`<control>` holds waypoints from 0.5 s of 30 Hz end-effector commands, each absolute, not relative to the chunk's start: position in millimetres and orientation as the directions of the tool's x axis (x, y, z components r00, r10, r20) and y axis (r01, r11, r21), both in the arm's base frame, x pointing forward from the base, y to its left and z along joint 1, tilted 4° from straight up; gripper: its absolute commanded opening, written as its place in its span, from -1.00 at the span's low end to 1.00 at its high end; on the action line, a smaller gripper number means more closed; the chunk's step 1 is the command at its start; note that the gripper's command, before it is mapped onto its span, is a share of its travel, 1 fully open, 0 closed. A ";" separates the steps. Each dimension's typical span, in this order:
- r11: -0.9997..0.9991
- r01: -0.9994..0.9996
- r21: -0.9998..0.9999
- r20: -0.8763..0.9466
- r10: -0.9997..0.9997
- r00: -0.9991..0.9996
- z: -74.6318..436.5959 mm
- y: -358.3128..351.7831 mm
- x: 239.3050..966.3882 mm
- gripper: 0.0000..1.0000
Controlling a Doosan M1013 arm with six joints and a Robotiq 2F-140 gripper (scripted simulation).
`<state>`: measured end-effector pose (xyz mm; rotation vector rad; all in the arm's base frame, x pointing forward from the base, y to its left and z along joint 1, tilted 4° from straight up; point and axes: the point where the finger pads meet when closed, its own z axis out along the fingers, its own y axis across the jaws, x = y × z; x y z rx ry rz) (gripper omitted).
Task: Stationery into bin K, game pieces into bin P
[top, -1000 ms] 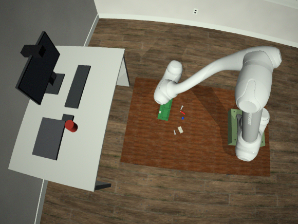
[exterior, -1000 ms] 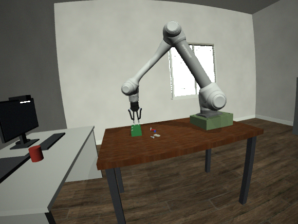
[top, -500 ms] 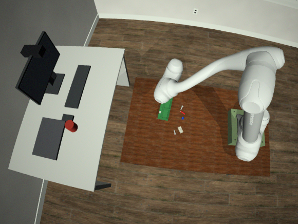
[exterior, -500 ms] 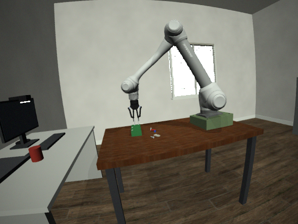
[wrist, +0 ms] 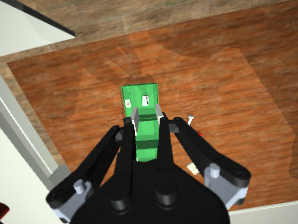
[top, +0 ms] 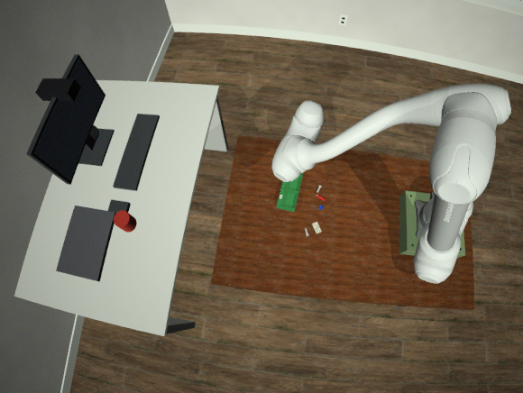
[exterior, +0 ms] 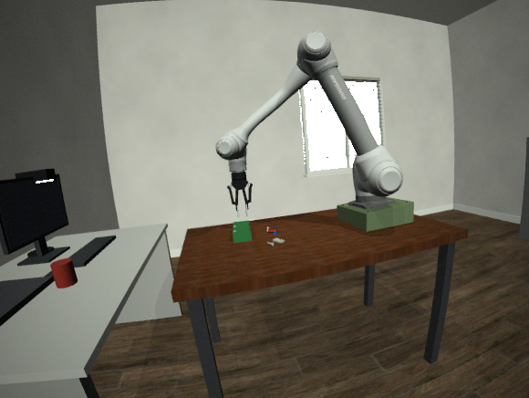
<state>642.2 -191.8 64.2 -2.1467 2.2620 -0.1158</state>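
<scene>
Two green bins [top: 288,198] [exterior: 242,231] [wrist: 146,142] stand end to end on the brown table [top: 270,261] [exterior: 319,260]. Small white marks show in the far bin [wrist: 141,92]; I cannot read the letters. My gripper [exterior: 242,211] [wrist: 147,111] hangs straight above the bins, its fingers a little apart with nothing between them. In the top view the wrist hides it. Right of the bins lie a white bolt [top: 319,188] [wrist: 190,120], a red pen [top: 321,197], a small blue piece [top: 320,207], a pale domino [top: 316,227] [exterior: 279,241] [wrist: 191,168] and a second white bolt [top: 307,232] [exterior: 270,244].
The arm's green base block [top: 408,225] [exterior: 376,214] stands at the table's right end. A grey desk [top: 135,270] [exterior: 68,315] to the left holds a monitor [top: 63,122], a keyboard [top: 135,150] and a red cylinder [top: 124,221] [exterior: 64,273].
</scene>
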 end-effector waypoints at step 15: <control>-0.483 -0.875 -0.041 0.066 -0.875 0.480 56.6 -71.9 591.1 -0.51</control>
